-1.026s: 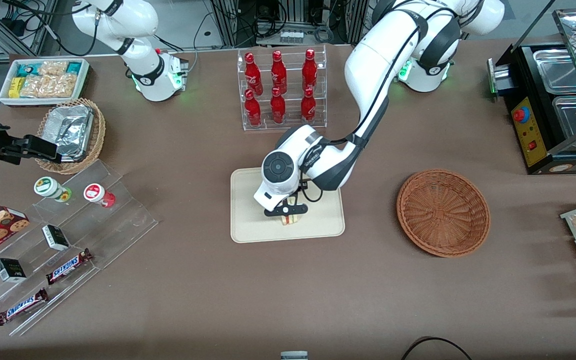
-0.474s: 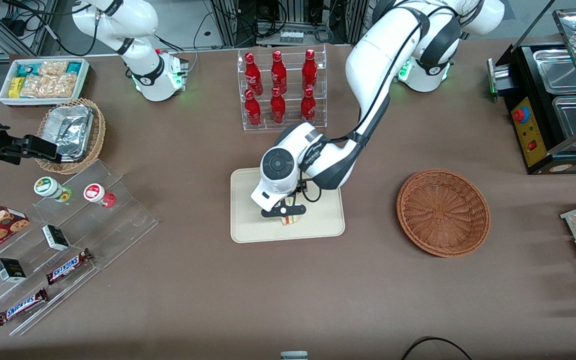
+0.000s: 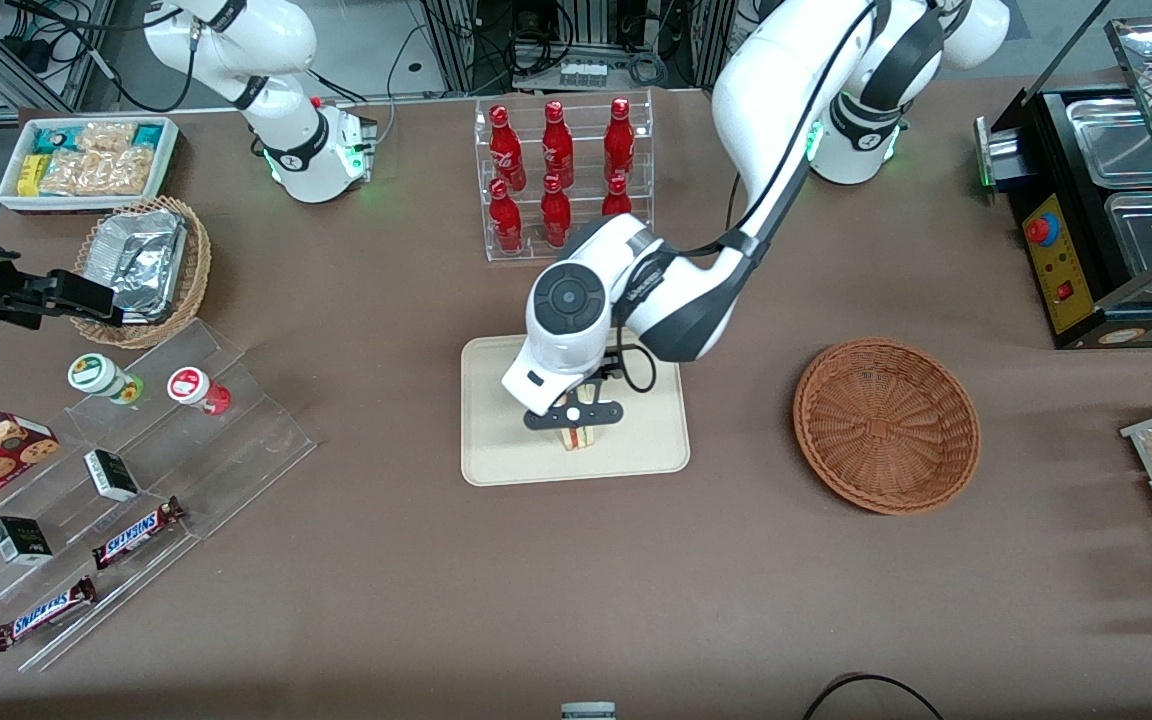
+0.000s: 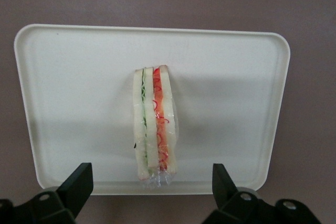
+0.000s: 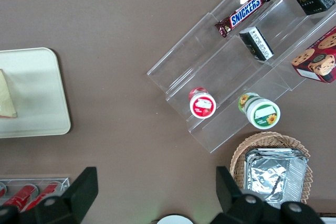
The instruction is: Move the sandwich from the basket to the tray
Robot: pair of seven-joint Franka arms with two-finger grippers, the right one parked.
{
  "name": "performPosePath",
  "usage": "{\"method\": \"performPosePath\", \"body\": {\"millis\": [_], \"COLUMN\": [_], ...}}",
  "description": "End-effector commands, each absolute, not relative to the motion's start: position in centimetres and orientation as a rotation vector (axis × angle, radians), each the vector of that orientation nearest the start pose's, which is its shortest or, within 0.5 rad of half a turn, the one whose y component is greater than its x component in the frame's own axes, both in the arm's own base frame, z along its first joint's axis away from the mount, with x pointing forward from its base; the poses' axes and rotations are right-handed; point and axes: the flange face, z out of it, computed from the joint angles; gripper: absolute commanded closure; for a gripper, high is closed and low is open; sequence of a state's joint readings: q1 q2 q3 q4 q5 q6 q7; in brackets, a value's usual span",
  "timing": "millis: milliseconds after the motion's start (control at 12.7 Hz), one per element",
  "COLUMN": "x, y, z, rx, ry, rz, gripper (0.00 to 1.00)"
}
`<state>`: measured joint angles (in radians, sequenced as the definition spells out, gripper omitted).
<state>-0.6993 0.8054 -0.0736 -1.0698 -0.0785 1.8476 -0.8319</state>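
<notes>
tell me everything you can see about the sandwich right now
The sandwich is a small wedge of pale cream bread slices with green, red and orange filling showing along its cut edge, wrapped in clear film that bunches at one end. It stands on edge on the cream tray, near the middle, touching nothing else. The gripper hangs well above it, jaws open and clear of the bread. The brown wicker basket sits apart toward the working arm's end.

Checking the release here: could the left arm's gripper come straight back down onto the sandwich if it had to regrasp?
Probably yes. The gripper hangs open well above the sandwich, which stands on its edge alone on the tray, its fingers apart on either side, and nothing else lies between them.
</notes>
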Motion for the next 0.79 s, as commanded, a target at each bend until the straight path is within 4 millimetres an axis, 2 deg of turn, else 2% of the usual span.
{"method": "performPosePath", "body": {"millis": [0,79,237,316,474,711], "x": [57.5,58.4,59.9,60.4,62.3,62.0], "y": [-48.4,-47.2,-44.5,-42.9,-38.5,-32.1], "z": [39.1,39.5,41.7,41.9,42.6,43.5], "rx": [-3.217,-3.217,-3.24,-3.218,-3.189,-3.176], "ry": [-0.259,-0.278,-0.142,-0.102,-0.162,0.03], "rz": [0.179,0.177,0.125,0.154,0.193,0.217], "gripper": [0.0,0.0,0.0,0.0,0.0,0.0]}}
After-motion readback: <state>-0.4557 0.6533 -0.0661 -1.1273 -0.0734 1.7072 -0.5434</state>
